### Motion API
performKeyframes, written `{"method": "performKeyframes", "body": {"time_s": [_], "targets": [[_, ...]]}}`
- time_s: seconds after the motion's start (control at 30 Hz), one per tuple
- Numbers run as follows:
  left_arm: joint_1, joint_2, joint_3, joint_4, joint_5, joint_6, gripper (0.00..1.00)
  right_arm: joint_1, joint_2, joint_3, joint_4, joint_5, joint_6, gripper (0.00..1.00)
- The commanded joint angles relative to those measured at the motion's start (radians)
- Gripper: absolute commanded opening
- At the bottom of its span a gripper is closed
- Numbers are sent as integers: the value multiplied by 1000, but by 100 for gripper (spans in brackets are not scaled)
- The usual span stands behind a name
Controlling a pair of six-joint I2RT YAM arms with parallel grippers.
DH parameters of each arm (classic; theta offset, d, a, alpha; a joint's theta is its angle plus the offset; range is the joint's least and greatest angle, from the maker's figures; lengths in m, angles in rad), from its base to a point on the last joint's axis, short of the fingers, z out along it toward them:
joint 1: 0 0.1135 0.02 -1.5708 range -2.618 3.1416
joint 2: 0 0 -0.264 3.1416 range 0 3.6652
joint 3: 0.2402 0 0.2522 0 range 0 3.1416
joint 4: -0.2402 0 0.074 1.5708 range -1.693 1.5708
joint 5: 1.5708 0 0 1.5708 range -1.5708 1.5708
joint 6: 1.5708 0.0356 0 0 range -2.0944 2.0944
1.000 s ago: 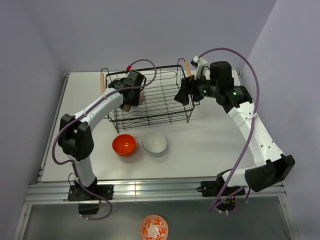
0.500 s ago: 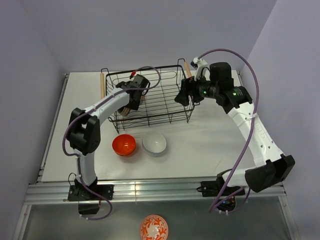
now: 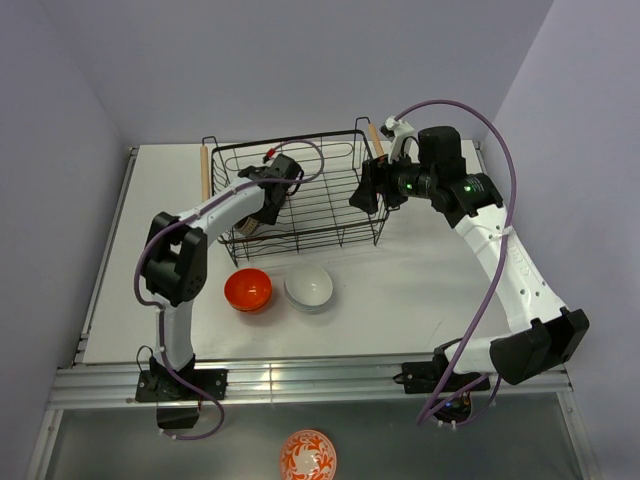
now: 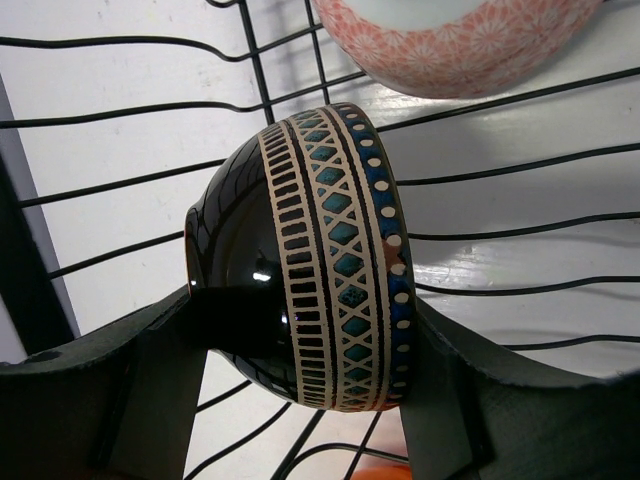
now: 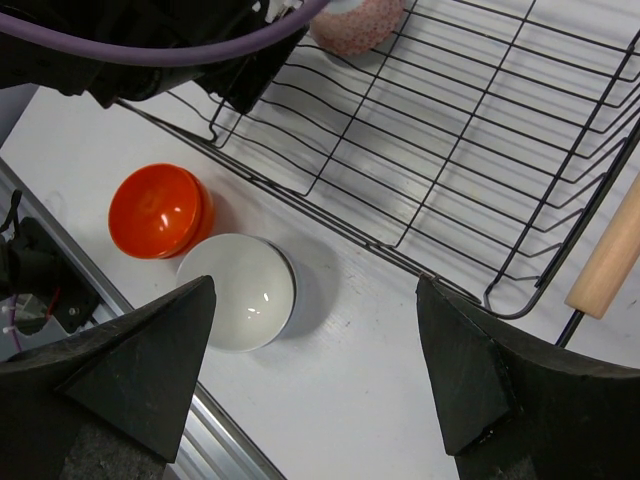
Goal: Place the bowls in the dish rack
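Observation:
The dish rack (image 3: 335, 205) stands at the back of the table. Inside its left part, my left gripper (image 3: 268, 203) is shut on the dark patterned bowl (image 4: 330, 260), held on edge between both fingers just above the wire bottom. A pinkish patterned bowl (image 4: 450, 50) rests in the rack just beyond it. In front of the rack an orange bowl (image 3: 247, 289) and a white bowl (image 3: 308, 288) sit side by side; each seems nested in a second one. My right gripper (image 3: 368, 188) hovers open by the rack's right end, with nothing between its fingers.
The rack has wooden rod handles at its left end (image 3: 205, 170) and right end (image 3: 376, 138). An orange-and-white patterned bowl (image 3: 308, 455) lies below the table's near edge. A metal rail (image 3: 320, 380) runs along that edge, between the arm bases.
My left arm has swung its elbow to the right and lowered the dark bowl slightly inside the rack. The right arm has not moved.

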Motion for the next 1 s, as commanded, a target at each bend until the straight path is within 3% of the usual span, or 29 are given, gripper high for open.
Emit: {"method": "performKeyframes", "body": {"time_s": [0.0, 0.2, 0.33, 0.43, 0.73, 0.97], "targets": [[-12, -4, 30, -1, -63, 21, 13, -7, -31, -3, 29, 1, -14, 88], [-15, 11, 25, -4, -71, 25, 21, -7, -32, -12, 36, -2, -14, 88], [-15, 14, 19, -3, -63, 27, 32, -7, -32, -14, 32, 1, -14, 88], [-18, 16, 19, -4, -54, 30, 50, -7, -32, -12, 32, 0, -14, 88], [-18, 30, 24, -12, -6, 31, 83, -7, -29, 0, 25, 1, -14, 88], [-19, 33, 31, -21, 34, 30, 92, -7, -17, 16, 14, -2, -14, 88]]}}
